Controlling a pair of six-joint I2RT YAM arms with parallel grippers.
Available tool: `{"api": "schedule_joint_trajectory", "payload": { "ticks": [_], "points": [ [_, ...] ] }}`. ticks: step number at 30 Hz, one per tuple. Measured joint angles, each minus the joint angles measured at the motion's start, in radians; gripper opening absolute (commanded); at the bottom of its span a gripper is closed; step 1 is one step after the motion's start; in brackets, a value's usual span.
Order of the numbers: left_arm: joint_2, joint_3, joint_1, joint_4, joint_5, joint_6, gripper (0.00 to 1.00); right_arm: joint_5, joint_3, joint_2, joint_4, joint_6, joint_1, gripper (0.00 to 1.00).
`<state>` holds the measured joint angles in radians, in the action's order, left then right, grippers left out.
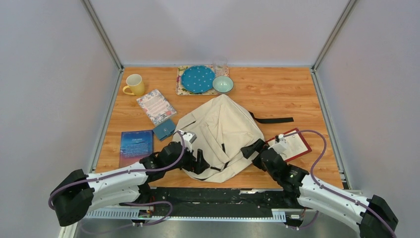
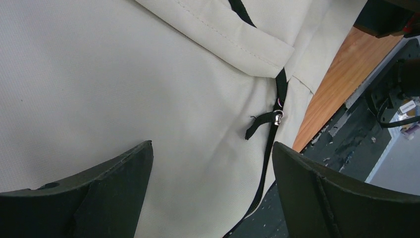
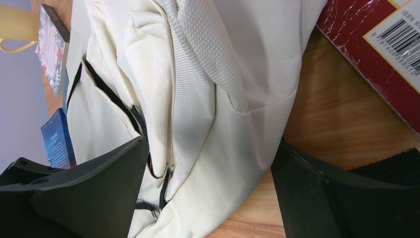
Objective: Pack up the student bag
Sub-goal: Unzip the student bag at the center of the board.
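Cream fabric and black straps marked the large student bag (image 1: 223, 126), which lay slumped in the middle of the wooden table (image 1: 282, 94). The white-and-black left arm reached low from the left along the table's near edge, elbow bent, with the left gripper (image 1: 199, 162) at the bag's near left corner. Its dark fingers (image 2: 109, 188) stood wide apart over plain fabric and a thin black strap (image 2: 280, 94), gripping nothing. The right arm came in from the right, bringing the right gripper (image 1: 251, 148) to the bag's right side, beside a red-bordered hardcover book (image 1: 293, 144). Those fingers (image 3: 99, 183) were also spread wide. A fold of the bag lay between them, unpinched.
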<state>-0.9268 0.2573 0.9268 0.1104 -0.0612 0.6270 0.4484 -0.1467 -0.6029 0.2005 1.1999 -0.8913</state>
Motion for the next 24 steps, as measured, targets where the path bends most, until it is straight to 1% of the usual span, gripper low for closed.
{"api": "schedule_joint_trajectory", "payload": {
  "ticks": [1,4,5,6,7,8,10,11,13,14,20,22,24],
  "points": [
    [-0.011,0.000,0.001,0.010,0.000,0.000,0.97,-0.004,0.000,-0.016,-0.015,-0.001,0.003,0.91],
    [-0.044,0.000,0.002,0.039,-0.001,0.000,0.97,-0.010,0.000,-0.056,-0.045,-0.004,0.006,0.74],
    [-0.054,0.000,0.002,0.048,-0.002,0.000,0.97,-0.011,0.000,-0.055,-0.050,-0.007,0.007,0.65],
    [-0.063,0.000,0.002,0.058,-0.003,0.000,0.97,-0.012,0.000,-0.050,-0.058,-0.009,0.007,0.60],
    [-0.070,0.000,0.003,0.066,-0.005,0.000,0.97,-0.011,0.000,-0.044,-0.064,-0.013,0.009,0.53],
    [-0.079,0.000,0.003,0.077,-0.008,0.000,0.97,-0.010,0.000,-0.033,-0.064,-0.013,0.009,0.37],
    [-0.096,0.000,0.003,0.098,-0.013,0.003,0.97,-0.003,0.003,-0.003,-0.060,-0.018,0.011,0.26],
    [-0.103,0.000,0.003,0.108,-0.015,0.005,0.97,0.003,0.003,0.013,-0.058,-0.017,0.013,0.14],
    [-0.117,0.003,0.003,0.121,-0.021,0.008,0.97,0.009,0.003,0.050,-0.054,-0.018,0.013,0.07],
    [-0.126,0.009,0.003,0.124,-0.025,0.013,0.97,0.010,0.003,0.071,-0.052,-0.014,0.013,0.00],
    [-0.182,0.044,0.024,0.134,-0.045,0.034,0.96,0.010,0.003,0.126,-0.022,-0.018,0.013,0.00],
    [-0.203,0.052,0.030,0.147,-0.055,0.043,0.94,0.010,0.003,0.125,-0.016,-0.017,0.013,0.00],
    [-0.226,0.058,0.036,0.163,-0.066,0.051,0.89,0.010,0.003,0.125,-0.016,-0.017,0.013,0.00]
  ]
}}
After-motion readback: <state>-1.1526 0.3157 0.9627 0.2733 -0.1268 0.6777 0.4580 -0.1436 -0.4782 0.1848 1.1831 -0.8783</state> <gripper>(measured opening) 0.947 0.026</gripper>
